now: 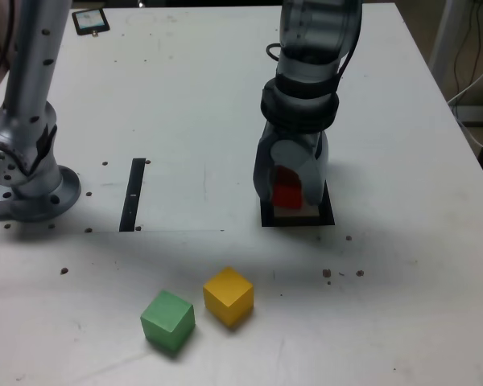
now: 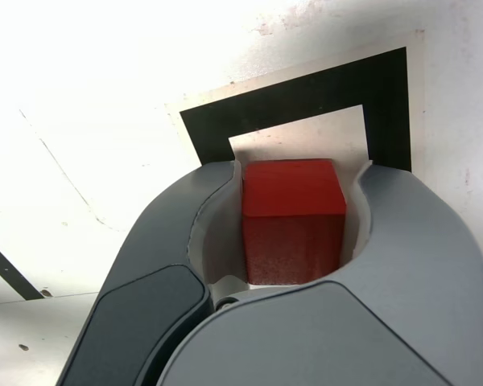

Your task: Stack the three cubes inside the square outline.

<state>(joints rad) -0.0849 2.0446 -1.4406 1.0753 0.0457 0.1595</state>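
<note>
Over the square outline (image 1: 328, 219), the red cube (image 2: 294, 221) sits between the fingertips of the gripper (image 2: 288, 173); whether it is grasped or released, I cannot tell.

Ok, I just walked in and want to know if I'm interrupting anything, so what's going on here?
The robot arm has its gripper down around the red cube at the black square outline. Whether the jaws are pressing on it or standing slightly clear, I can't tell. The yellow cube and green cube sit outside the outline, so nothing is stacked yet.
</note>
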